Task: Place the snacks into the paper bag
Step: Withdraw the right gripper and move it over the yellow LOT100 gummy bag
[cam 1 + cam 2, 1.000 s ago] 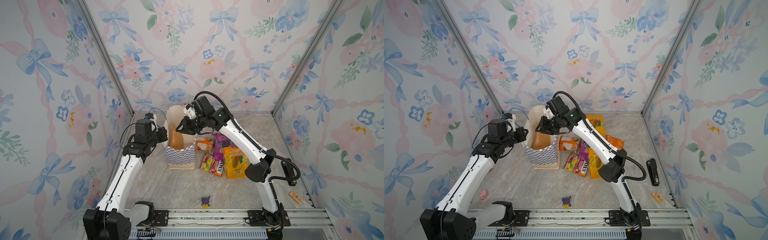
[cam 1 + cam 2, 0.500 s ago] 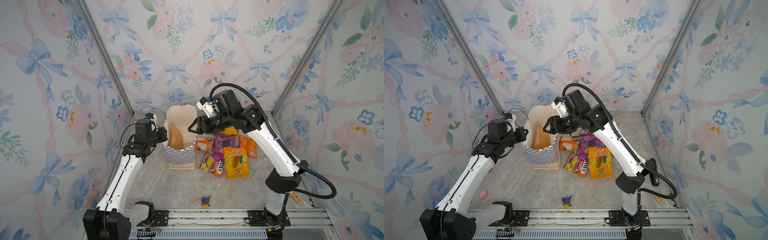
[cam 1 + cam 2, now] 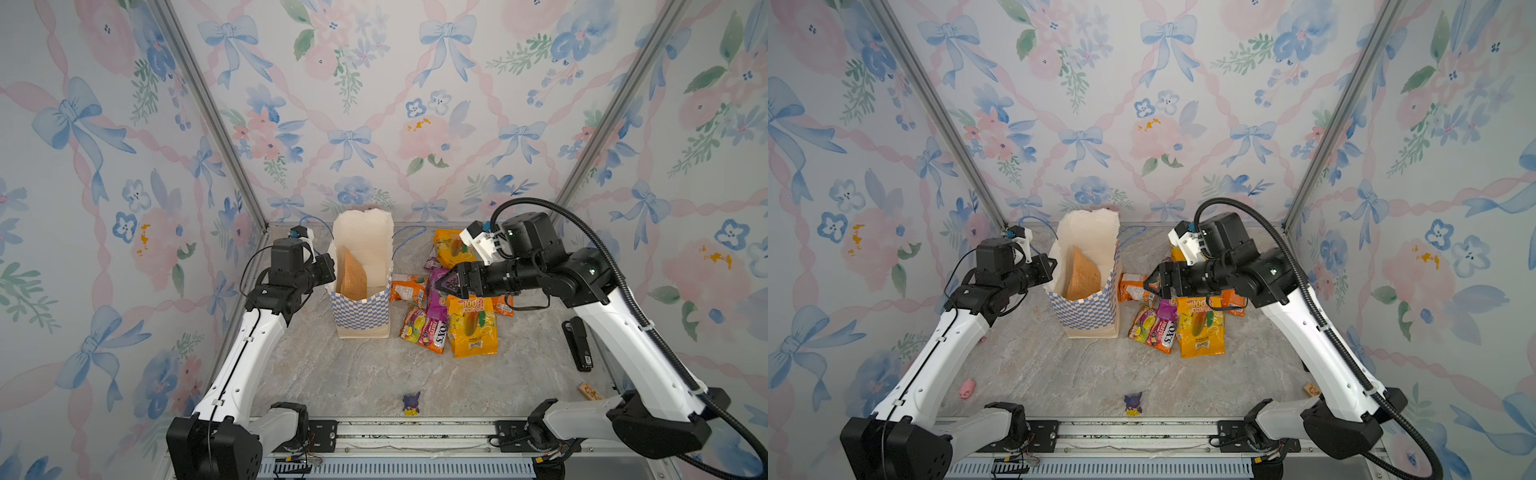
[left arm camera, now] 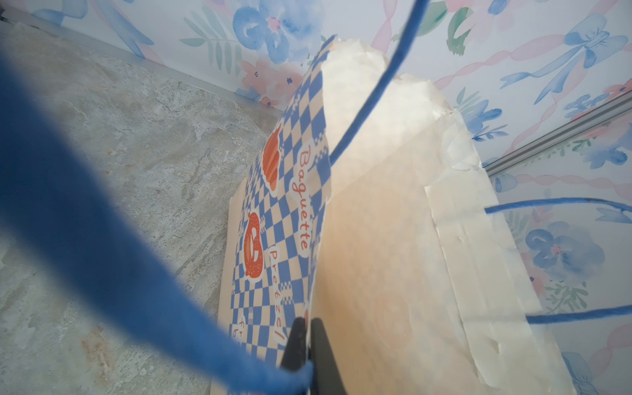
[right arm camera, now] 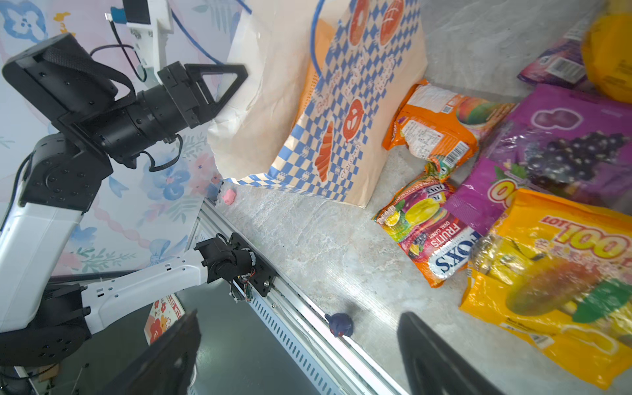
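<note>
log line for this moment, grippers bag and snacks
left gripper: shut on paper bag edge | right gripper: open, empty, over snacks | paper bag: upright, orange packet inside | snacks: piled on table beside paper bag

Bright, even light; faint shadows; blue cord (image 4: 85, 222) blurred close-up; yellow packet (image 5: 547, 290) glossy, smeared.
</note>
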Available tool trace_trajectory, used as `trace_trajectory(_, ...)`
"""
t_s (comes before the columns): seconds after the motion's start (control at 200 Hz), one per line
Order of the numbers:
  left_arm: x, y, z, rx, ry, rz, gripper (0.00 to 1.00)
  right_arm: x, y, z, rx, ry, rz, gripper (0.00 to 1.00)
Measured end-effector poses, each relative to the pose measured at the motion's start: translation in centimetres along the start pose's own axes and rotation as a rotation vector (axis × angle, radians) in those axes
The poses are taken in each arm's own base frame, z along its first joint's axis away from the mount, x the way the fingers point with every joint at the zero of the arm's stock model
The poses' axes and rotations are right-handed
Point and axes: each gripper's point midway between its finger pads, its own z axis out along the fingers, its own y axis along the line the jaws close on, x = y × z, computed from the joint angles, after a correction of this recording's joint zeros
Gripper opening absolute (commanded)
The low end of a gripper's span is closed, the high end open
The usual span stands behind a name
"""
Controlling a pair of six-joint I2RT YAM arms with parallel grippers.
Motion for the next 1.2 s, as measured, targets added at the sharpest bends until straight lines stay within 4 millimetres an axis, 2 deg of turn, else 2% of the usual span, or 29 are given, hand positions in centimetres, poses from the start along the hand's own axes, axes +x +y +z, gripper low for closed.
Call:
trace_trajectory(0.095, 0.0, 0.0, 0.1, -0.001, 0.002, 0.0, 0.0, 1.2, -2.7, -1.5, 0.044, -0.036, 0.054, 1.0)
trace_trajectory(0.24, 0.0, 0.0, 0.1, -0.001, 0.002, 0.0, 0.0, 3.0, -7.5, -2.8, 0.136, -0.064, 0.151, 0.97)
trace_trajectory(0.47, 0.0, 0.0, 0.1, -0.001, 0.002, 0.0, 0.0, 7.7, -16.1, -0.9, 0.269, 0.03, 0.363, 0.97)
trace_trajectory(0.595, 0.0, 0.0, 0.1, -0.001, 0.002, 0.0, 0.0, 9.5, -19.3, -0.1, 0.298, 0.07, 0.451, 0.97)
trace_trajectory(0.76, 0.1, 0.1, 0.1, -0.002, 0.003, 0.0, 0.0, 10.2, -21.7, 0.8, 0.297, 0.071, 0.509, 0.97)
trace_trajectory(0.985, 0.1, 0.1, 0.1, -0.001, 0.003, 0.0, 0.0, 10.2, -23.9, 2.5, 0.305, 0.071, 0.541, 0.97)
trace_trajectory(1.2, 0.1, 0.1, 0.1, -0.002, 0.003, 0.0, 0.0, 11.4, -26.1, 4.5, 0.322, 0.092, 0.604, 0.97)
